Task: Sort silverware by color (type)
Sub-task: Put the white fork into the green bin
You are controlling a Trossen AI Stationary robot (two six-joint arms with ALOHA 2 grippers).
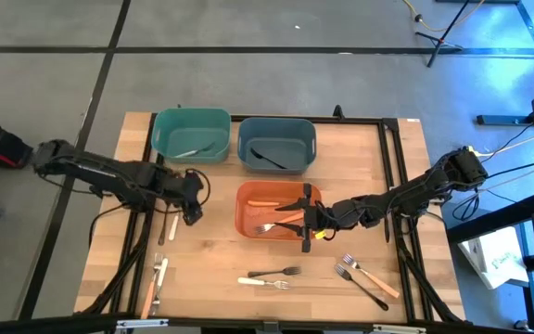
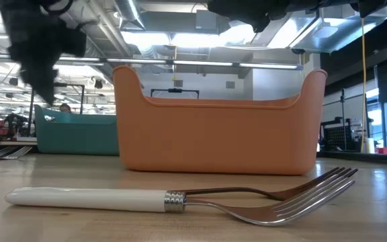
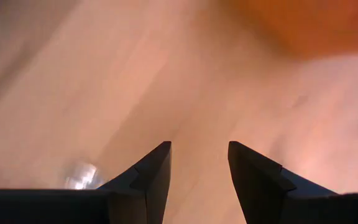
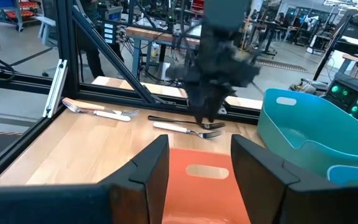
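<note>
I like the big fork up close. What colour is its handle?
The fork has a white handle with a small silver band, seen best in the low view.

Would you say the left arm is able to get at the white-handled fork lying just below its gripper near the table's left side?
Probably yes: the left gripper hovers open just above the white-handled fork, with a dark-handled utensil right beside it and nothing in between.

Left wrist view: counter (image 3: 166, 93) blurred, an unidentifiable shiny smear at the edge. Low view: left end effector (image 2: 42, 74) a dark blur, cut off at top. Orange bin (image 2: 217, 128) hides its contents there. High view: teal bin's (image 1: 191, 133) utensil too small to name.
</note>
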